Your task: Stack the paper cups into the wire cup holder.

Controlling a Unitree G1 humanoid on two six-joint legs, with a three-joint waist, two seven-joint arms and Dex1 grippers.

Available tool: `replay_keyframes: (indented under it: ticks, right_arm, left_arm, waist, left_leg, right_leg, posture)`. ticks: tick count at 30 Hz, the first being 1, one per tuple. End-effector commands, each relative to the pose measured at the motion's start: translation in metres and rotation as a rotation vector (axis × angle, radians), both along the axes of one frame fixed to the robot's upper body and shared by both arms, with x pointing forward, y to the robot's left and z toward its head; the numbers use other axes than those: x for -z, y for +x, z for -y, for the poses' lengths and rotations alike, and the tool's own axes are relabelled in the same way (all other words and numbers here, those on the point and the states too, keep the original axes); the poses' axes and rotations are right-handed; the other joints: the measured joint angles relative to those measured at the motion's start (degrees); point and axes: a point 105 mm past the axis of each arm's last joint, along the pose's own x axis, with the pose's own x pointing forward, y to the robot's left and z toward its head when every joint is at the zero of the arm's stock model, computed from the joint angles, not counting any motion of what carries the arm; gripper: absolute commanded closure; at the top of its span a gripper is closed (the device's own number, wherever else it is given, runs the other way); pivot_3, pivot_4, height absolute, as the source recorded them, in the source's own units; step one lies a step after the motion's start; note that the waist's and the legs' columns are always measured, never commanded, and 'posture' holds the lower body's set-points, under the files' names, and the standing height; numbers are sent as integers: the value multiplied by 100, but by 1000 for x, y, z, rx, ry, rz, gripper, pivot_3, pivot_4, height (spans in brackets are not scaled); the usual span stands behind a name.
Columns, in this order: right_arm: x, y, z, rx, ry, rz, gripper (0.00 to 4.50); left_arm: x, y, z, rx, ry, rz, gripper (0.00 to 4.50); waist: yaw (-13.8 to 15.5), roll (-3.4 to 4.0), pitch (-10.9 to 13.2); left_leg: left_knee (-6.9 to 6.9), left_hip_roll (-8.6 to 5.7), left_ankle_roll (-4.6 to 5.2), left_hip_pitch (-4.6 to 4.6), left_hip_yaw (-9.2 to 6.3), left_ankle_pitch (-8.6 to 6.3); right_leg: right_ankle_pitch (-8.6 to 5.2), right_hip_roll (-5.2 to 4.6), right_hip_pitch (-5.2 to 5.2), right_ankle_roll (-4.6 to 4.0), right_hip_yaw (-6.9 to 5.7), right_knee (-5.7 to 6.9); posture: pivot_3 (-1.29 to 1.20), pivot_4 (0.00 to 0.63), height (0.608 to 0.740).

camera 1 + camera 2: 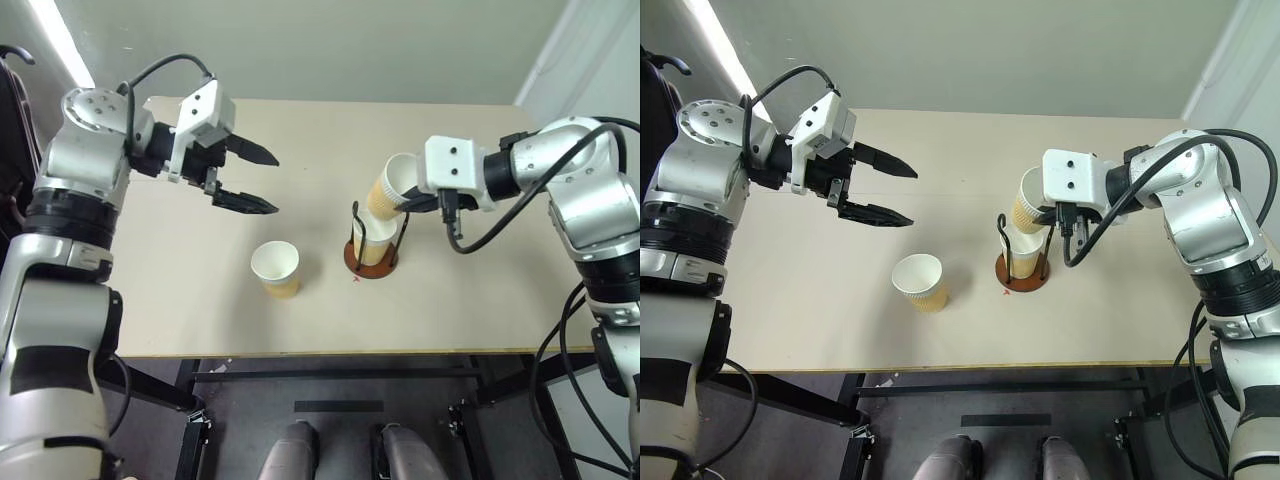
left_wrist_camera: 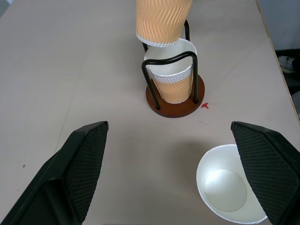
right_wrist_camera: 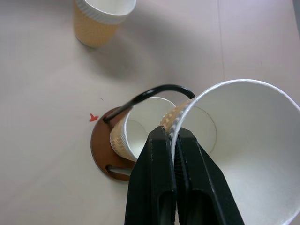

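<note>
Here, seen from above, a pale table top carries three paper cups and a wire holder, with one robot arm at each side.

Writing and labels: no brand, label or readable text shows on the cups, the holder or the table (image 1: 180, 300). The one mark is a small red speck (image 2: 205, 105) on the table just beside the holder's base.

Wire cup holder (image 1: 371, 262): a round reddish-brown disc with thin black wire loops standing upright, placed right of the table's centre.

Cup in holder (image 2: 169, 77): one tan-yellow ribbed cup stands upright on the disc between the wire loops, white inside.

Held cup (image 1: 392, 187): a second cup hangs tilted just above the seated cup, its base pointing down toward that cup's mouth. Whether the two touch cannot be told.

Right gripper (image 3: 172, 140): its two black fingers are pinched together over the rim and wall of the tilted cup, one finger inside and one outside.

Free cup (image 1: 276, 269): the third cup stands upright and alone on the table, left of the holder and apart from it.

Left gripper (image 1: 257, 178): held in the air over the left half of the table, its fingers spread wide and holding nothing, pointing toward the holder.

Hidden or cut off: the right gripper's fingertips are covered by the held cup in the head views. In the right wrist view the held cup's rim runs off the picture's edge and hides part of the holder. In the left wrist view the held cup's upper part is cut off.
</note>
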Motion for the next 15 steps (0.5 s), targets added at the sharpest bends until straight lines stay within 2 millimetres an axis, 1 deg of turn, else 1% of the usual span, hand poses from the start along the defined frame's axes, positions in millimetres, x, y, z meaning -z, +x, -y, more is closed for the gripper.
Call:
replay_keyframes:
  ticks: [1, 9, 15]
  right_arm:
    - [-3, -6, -6, -31, -5, 26, 4472]
    - [18, -4, -7, -35, -38, -18, 4472]
    - [26, -1, -8, -38, -64, -14, 4472]
  left_arm:
    - [-11, -6, 2, 39, -6, 25, 0]
    - [-12, -6, 3, 42, -8, 27, 0]
    - [-12, -6, 3, 43, -7, 29, 0]
  waist:
    - [1, 0, 0]
    - [0, 0, 0]
    - [-2, 0, 0]
  left_leg:
    - [0, 1, 0, 0, -2, 0]
    - [4, 1, -1, 0, -2, 1]
    - [4, 1, -2, 0, -3, 1]
  right_leg:
    - [-1, -2, 1, -2, 2, 0]
    - [-1, -2, 3, -4, 1, 1]
    - [2, 0, 1, -2, 0, 3]
  posture:
    - [0, 150, 740]
    - [0, 150, 740]
    - [0, 150, 740]
